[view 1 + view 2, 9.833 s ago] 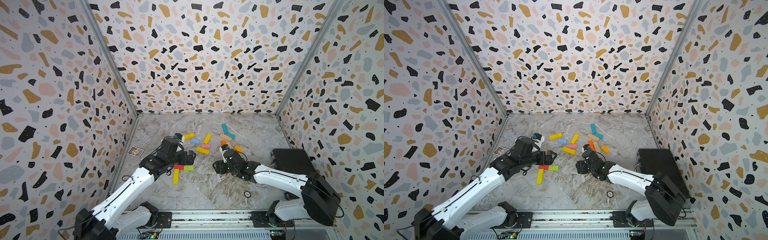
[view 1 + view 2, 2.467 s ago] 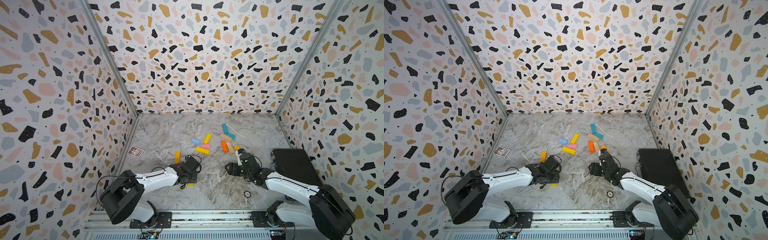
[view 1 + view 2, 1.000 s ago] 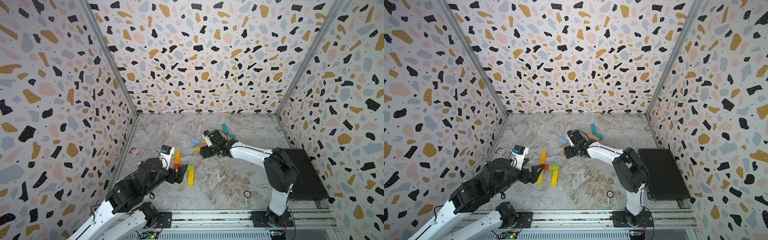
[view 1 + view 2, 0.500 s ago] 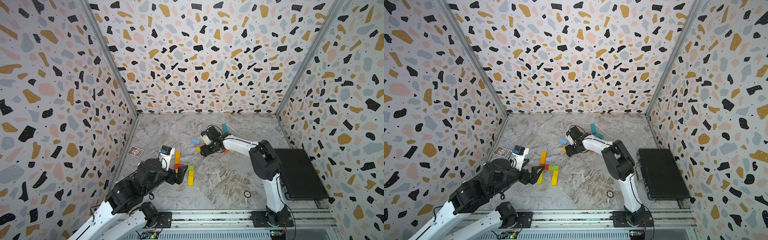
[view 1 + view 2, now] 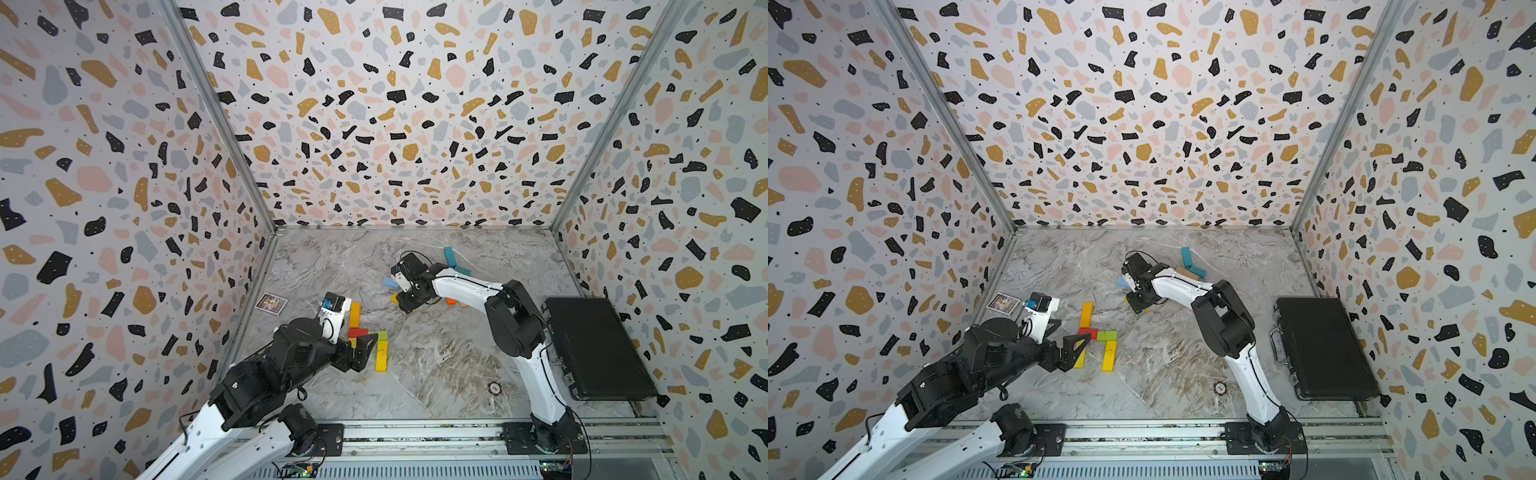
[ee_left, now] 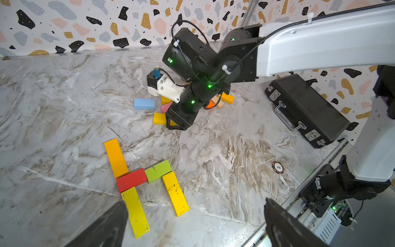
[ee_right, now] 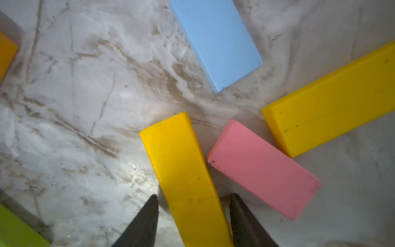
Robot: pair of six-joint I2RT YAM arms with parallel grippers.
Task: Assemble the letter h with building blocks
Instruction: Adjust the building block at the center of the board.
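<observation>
The right gripper [image 7: 193, 195] stood partly open, its jaws straddling the yellow block [image 7: 181, 166] with a thin gap on each side and nothing gripped. That block lay just beside the pink block [image 7: 265, 169] — the left gripper [image 6: 194, 201] gaped wide, empty.

Tabletop [image 6: 53, 102]: marble-look, smooth, low sheen. Long yellow block [image 6: 175, 193]: painted wood look, satin, dark scuff specks. Pink block [image 7: 263, 169] and light blue block [image 7: 215, 40]: smooth matt paint, cleaner. Black case [image 6: 307, 104]: matt, fine-textured. Case latches [image 6: 311, 135]: shiny metal. Right arm shell [image 6: 320, 40]: glossy white plastic; joints matt black. Walls [image 5: 395, 104]: matt terrazzo print. Corner post [image 5: 218, 116]: brushed metal.
</observation>
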